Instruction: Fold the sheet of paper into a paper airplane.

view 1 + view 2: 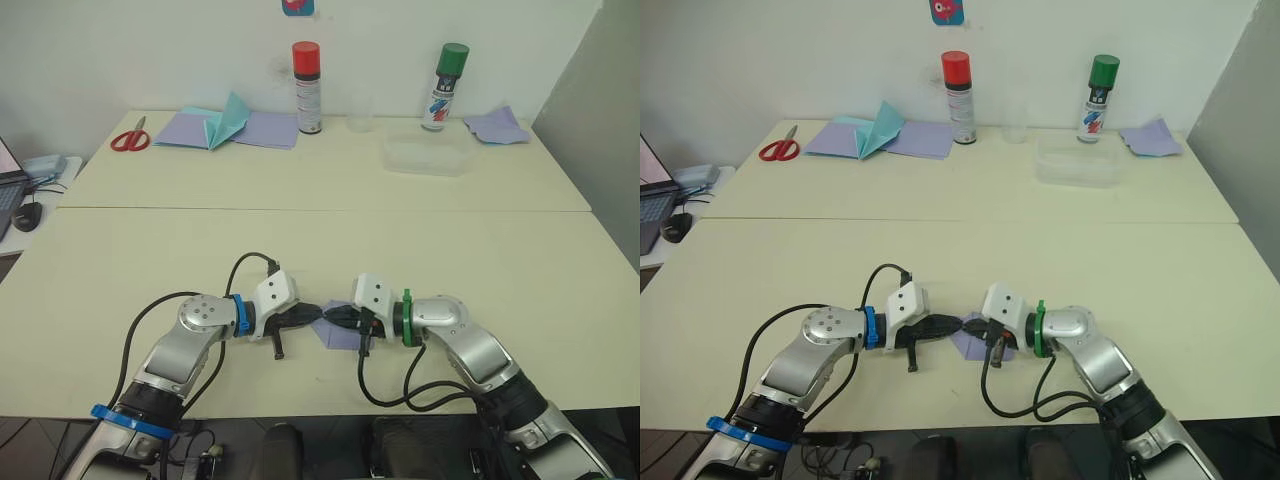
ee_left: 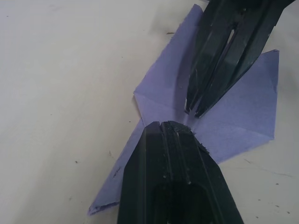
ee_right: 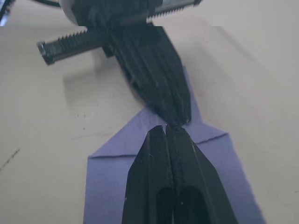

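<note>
**Both grippers pressing on a half-folded sheet**

The left gripper [image 2: 175,128] has its fingers pressed together, tips down on the sheet of paper [image 2: 243,116]. The right gripper [image 3: 169,128] meets it head-on, its own fingers also squeezed flat against each other, so the two sets of tips almost touch over the middle of the paper. Neither seems to be pinching the sheet; both look to be bearing down on it, as if running along a fold.

The lavender sheet lies flat on the counter [image 1: 480,260], near its front edge, between the two wrists. It already carries folded corners and a crease line, with flaps angling out to either side. I would say the job is under way but early: there is no pointed wedge yet, and the narrowing folds and wings are still to come.

Farther back, by the wall, sit a pair of red-handled scissors [image 1: 129,138], more lavender sheets with a teal folded shape [image 1: 230,119] on them, a red-capped spray can [image 1: 308,88], a green-capped spray can [image 1: 444,87] and a clear plastic tub [image 1: 428,155]. The wall behind is white, with a small blue-and-red sticker on it.
</note>
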Robot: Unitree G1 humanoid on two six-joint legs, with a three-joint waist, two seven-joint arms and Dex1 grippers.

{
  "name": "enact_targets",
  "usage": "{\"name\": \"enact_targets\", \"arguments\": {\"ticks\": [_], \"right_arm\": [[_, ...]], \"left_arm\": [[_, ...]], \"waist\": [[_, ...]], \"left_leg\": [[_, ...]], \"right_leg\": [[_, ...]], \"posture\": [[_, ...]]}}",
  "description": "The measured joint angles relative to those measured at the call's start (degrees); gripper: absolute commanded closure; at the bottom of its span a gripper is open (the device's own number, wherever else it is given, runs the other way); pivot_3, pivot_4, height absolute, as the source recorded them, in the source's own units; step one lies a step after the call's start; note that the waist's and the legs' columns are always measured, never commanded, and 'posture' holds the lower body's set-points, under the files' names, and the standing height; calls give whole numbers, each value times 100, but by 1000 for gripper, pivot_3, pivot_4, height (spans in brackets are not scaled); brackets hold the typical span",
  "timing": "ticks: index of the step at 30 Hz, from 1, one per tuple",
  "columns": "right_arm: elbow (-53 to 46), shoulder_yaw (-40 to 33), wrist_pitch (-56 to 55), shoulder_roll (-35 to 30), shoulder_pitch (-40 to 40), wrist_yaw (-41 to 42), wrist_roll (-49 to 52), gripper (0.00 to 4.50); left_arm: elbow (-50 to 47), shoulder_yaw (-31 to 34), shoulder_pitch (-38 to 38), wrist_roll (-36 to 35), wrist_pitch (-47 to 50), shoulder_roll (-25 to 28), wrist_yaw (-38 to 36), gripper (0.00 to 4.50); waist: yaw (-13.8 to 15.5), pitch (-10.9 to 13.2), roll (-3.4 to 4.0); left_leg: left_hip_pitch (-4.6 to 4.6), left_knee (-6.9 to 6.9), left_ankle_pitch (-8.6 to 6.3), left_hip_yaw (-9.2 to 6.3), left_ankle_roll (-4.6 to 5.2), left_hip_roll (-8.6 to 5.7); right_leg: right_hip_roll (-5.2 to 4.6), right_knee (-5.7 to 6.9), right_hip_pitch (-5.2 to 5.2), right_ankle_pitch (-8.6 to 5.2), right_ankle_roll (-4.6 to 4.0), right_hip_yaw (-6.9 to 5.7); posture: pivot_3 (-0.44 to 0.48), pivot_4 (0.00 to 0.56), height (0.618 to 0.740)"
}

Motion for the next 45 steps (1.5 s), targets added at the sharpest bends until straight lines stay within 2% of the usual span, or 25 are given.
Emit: {"name": "enact_targets", "arguments": {"ticks": [10, 15, 30, 39, 45], "right_arm": [[5, 73, 91, -142, -72, 38, -200, 4471], [-322, -25, 395, -340, 70, 66, -148, 4471], [-1318, -686, 1217, -1531, 736, 276, 335, 4471], [-1779, -1114, 1494, -1357, 572, 675, 1383, 4471], [-1346, -803, 1299, -880, 219, 263, 1039, 4471]], "left_arm": [[139, -68, -134, 38, -11, 0, -34, 4500], [173, -121, -184, 38, -19, 0, -71, 4500], [380, -221, -309, 42, -123, -13, -132, 4500], [408, -220, -311, 42, -161, -13, -145, 4500], [391, -220, -291, 43, -161, -7, -122, 4500]], "waist": [[0, -4, 2], [12, -10, 2], [20, -30, 6], [16, -28, 9], [10, -28, 9]], "left_leg": [[7, 3, 1, -1, 1, -1], [6, 3, 1, 0, 1, -2], [17, 5, 1, -8, 1, -2], [16, 5, 1, -14, 1, -2], [16, 5, 1, -14, 1, -2]], "right_leg": [[1, 3, 5, 4, 6, 0], [-2, 3, 7, 4, 7, 0], [-7, -4, 27, 2, 4, -1], [-4, -4, 28, 3, 5, -6], [-4, -4, 27, 3, 5, -7]], "posture": [[0, 150, 740], [0, 150, 740], [0, 150, 740], [0, 150, 740], [0, 150, 740]]}}
